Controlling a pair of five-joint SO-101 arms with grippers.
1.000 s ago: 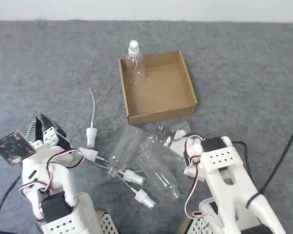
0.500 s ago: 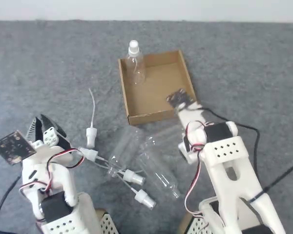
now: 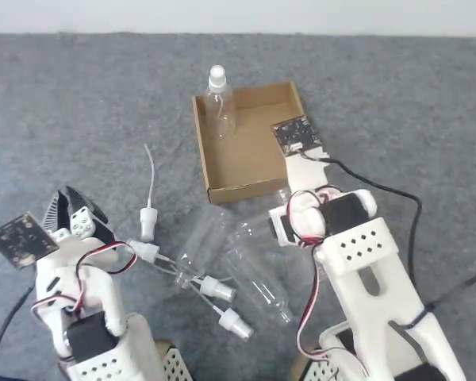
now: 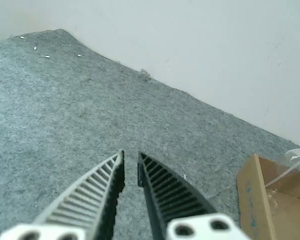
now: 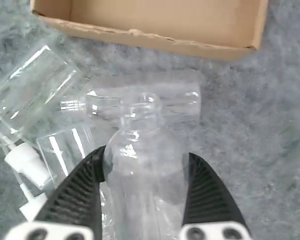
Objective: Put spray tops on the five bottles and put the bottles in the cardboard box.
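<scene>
The cardboard box (image 3: 258, 186) lies at the table's far middle, and one clear bottle with a white spray top (image 3: 220, 107) stands at its back left corner. In the right wrist view my right gripper (image 5: 144, 155) is shut on an uncapped clear bottle (image 5: 142, 175), held neck-first just short of the box's front wall (image 5: 145, 37). Another open bottle (image 5: 155, 97) lies crosswise beneath it. The right arm (image 3: 325, 218) reaches to the box's front right. More clear bottles (image 3: 202, 238) and several loose spray tops (image 3: 216, 287) lie in front of the box. My left gripper (image 3: 71, 210) is shut and holds nothing.
A spray top with a long dip tube (image 3: 148, 214) lies left of the box. In the left wrist view the fingertips (image 4: 121, 156) point over bare grey carpet toward a white wall, with the box corner (image 4: 250, 200) off to one side.
The right arm has stretched forward toward the box, carrying the uncapped bottle up from the pile. The left arm has stayed still.
</scene>
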